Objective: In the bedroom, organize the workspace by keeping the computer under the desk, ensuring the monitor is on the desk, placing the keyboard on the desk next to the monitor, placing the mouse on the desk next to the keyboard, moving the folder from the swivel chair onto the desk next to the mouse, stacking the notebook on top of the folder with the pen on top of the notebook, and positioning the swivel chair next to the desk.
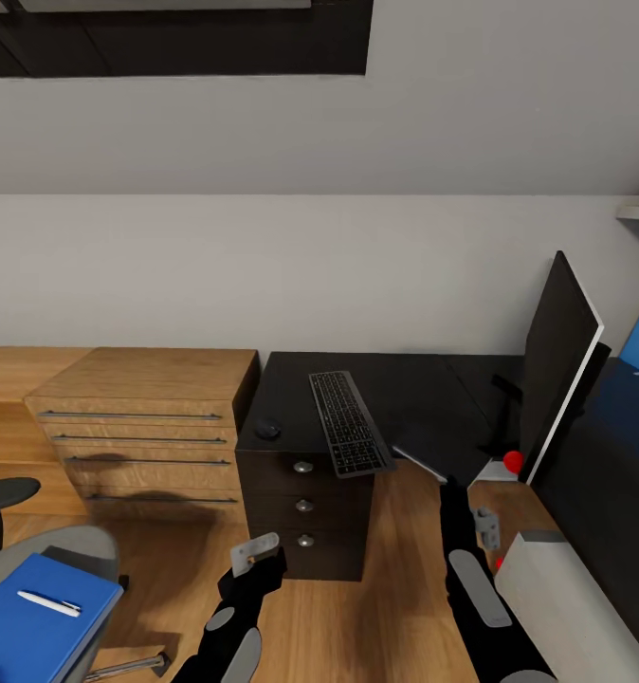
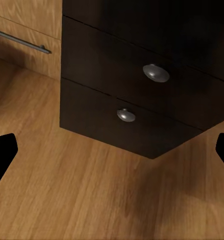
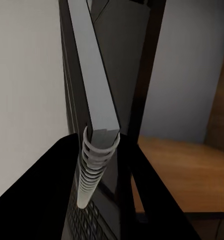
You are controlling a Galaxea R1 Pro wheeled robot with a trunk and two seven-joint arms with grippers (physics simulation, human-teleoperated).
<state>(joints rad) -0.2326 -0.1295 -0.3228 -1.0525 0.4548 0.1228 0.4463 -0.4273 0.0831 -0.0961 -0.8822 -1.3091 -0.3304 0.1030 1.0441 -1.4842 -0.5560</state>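
Observation:
On the black desk (image 1: pixel 414 379) lie the slim keyboard (image 1: pixel 350 422) and, at its left corner, the small dark mouse (image 1: pixel 266 430). The monitor (image 1: pixel 556 370) stands edge-on at the right, a red dot by its foot. My right gripper (image 1: pixel 450 491) is shut on a dark spiral-bound notebook (image 1: pixel 440 444), held over the desk's front edge; the spiral (image 3: pixel 93 172) runs between the black fingers (image 3: pixel 39 200). My left gripper (image 2: pixel 112 155) hangs open before the desk drawers (image 2: pixel 141 95), low over the floor. The blue folder (image 1: pixel 37 617) with the pale pen (image 1: pixel 49 602) on it lies on the swivel chair (image 1: pixel 92 550).
The pale computer (image 1: pixel 575 607) tower stands on the floor at the lower right, beside my right arm. A light wooden counter (image 1: pixel 139 417) with long bar handles adjoins the desk on the left. Wooden floor (image 1: pixel 386 588) lies open between the arms.

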